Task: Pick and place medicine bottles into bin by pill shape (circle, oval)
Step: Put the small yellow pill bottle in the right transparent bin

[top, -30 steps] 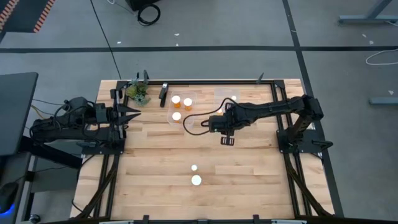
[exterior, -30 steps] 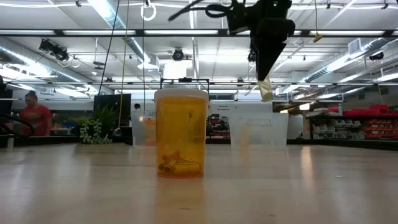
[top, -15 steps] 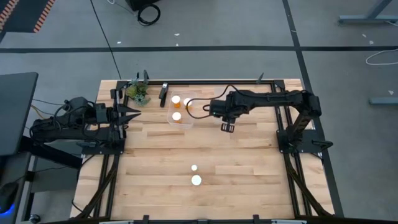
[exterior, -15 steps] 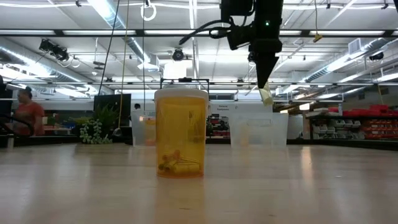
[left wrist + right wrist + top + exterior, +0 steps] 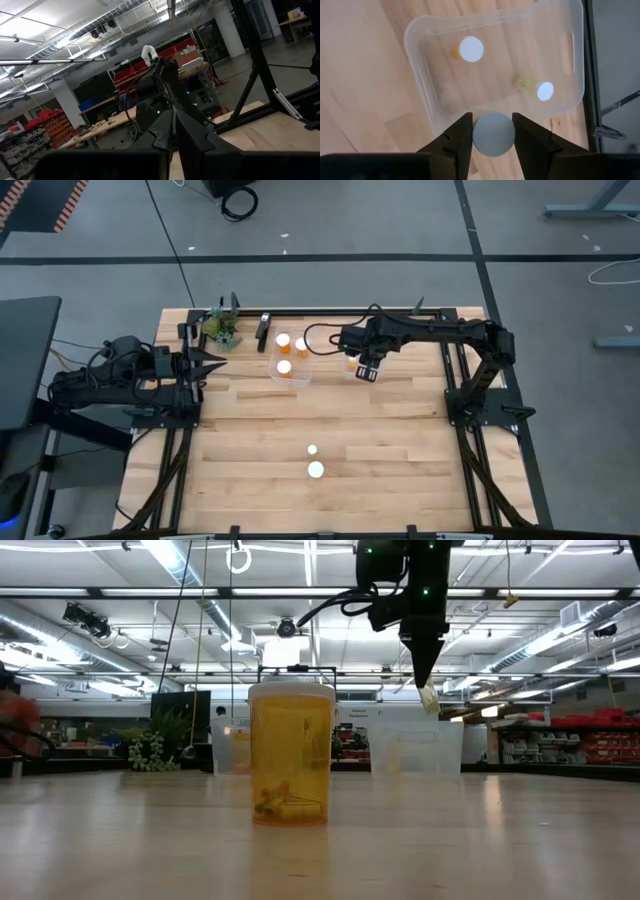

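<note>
My right gripper (image 5: 365, 371) hangs over the clear right bin (image 5: 422, 87), shut on a small pale bottle (image 5: 428, 695) with a white cap (image 5: 493, 134). Two more white-capped bottles (image 5: 471, 49) (image 5: 545, 90) lie in that bin. The clear left bin (image 5: 275, 370) holds three orange bottles (image 5: 284, 366). Two bottles (image 5: 312, 449) (image 5: 316, 470) stand on their bases on the bare table near the front; the larger, orange one fills the low view (image 5: 291, 753). My left gripper (image 5: 215, 363) is shut and empty at the table's left edge. My right gripper pinches the small bottle between its two fingers (image 5: 457, 137), at the cap end (image 5: 493, 145). The fingers come from above, pointing down. The bottle is lifted clear over the bin, its pale body sticking out slightly tilted below the fingertips (image 5: 429, 698).
A small green plant (image 5: 222, 330) and a dark tool (image 5: 263, 332) sit at the far left of the table. A black frame (image 5: 455, 315) runs along the table's far and right edges. Bare wood lies between the bins and the two front bottles.
My right gripper has gone toward the table's far edge with the small bottle, from the open wood in front of the bins to above the right bin, turning a little on the way. It stays shut on the bottle, which stays lifted clear.
</note>
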Controlling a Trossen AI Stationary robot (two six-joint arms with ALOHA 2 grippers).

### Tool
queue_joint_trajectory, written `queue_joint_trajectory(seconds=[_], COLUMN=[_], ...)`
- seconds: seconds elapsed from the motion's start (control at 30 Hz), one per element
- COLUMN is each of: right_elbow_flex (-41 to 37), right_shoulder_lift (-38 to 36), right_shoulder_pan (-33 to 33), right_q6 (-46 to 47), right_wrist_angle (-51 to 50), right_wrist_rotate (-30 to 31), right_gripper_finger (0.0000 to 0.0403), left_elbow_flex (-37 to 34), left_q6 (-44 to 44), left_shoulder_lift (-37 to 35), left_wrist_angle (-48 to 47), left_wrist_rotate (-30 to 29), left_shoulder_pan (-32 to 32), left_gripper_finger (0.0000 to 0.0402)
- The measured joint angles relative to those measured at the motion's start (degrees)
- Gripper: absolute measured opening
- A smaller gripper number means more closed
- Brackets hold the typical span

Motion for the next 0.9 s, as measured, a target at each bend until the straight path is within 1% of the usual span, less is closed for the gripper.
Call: queue_joint_trajectory(seconds=[0.3, 0.67, 0.9], right_elbow_flex=[0.0, -0.1, -4.3], right_shoulder_lift=[0.0, 0.0, 0.0], right_shoulder_pan=[-2.3, -4.1, -5.2], right_q6=[-1.7, -3.1, -5.1], right_wrist_angle=[2.3, 6.1, 9.7], right_wrist_rotate=[-0.5, -1.0, -1.0], right_gripper_finger=[0.0138, 0.0138, 0.0138], left_elbow_flex=[0.0, 0.0, 0.0], left_q6=[0.0, 0.0, 0.0], left_shoulder_lift=[0.0, 0.0, 0.0], left_wrist_angle=[0.0, 0.0, 0.0], left_wrist_rotate=[0.0, 0.0, 0.0], left_shoulder_pan=[0.0, 0.0, 0.0], left_gripper_finger=[0.0040, 0.0030, 0.0037])
